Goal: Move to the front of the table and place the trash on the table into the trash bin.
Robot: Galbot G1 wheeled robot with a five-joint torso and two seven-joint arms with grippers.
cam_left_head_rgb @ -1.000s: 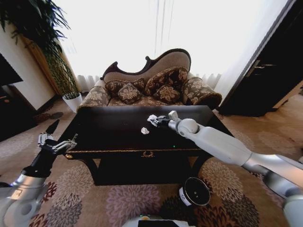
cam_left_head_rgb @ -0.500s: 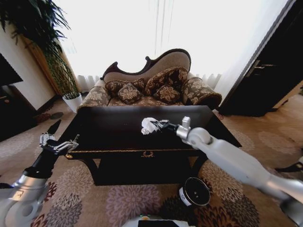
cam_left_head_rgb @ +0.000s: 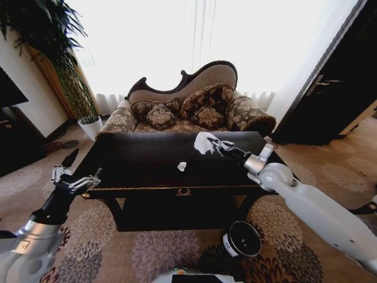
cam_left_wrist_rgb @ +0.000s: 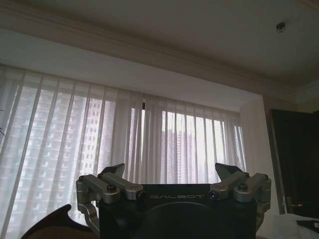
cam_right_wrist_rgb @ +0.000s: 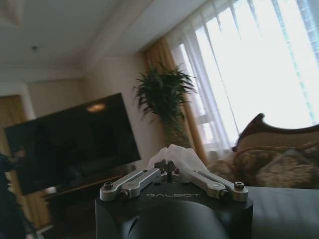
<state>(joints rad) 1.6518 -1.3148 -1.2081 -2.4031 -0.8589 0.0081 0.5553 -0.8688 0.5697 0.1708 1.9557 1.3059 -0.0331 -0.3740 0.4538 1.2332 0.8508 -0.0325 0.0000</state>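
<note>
Above the far right part of the glossy table [cam_left_head_rgb: 147,156], the right gripper [cam_left_head_rgb: 213,144] pinches a light, soft, crushable paper wad [cam_left_head_rgb: 204,142] at its edge, while the left gripper [cam_left_head_rgb: 75,175] idles spread open off the near left corner.

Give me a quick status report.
Right gripper shut on paper wad above table. Left gripper open, parked. One wad left. Trash bin unobstructed.

The trash bin [cam_left_head_rgb: 243,238] at lower centre hides its inside. The small white scrap [cam_left_head_rgb: 182,167] mid-table is a crumpled paper wad. The right arm leaves the frame at lower right.
</note>
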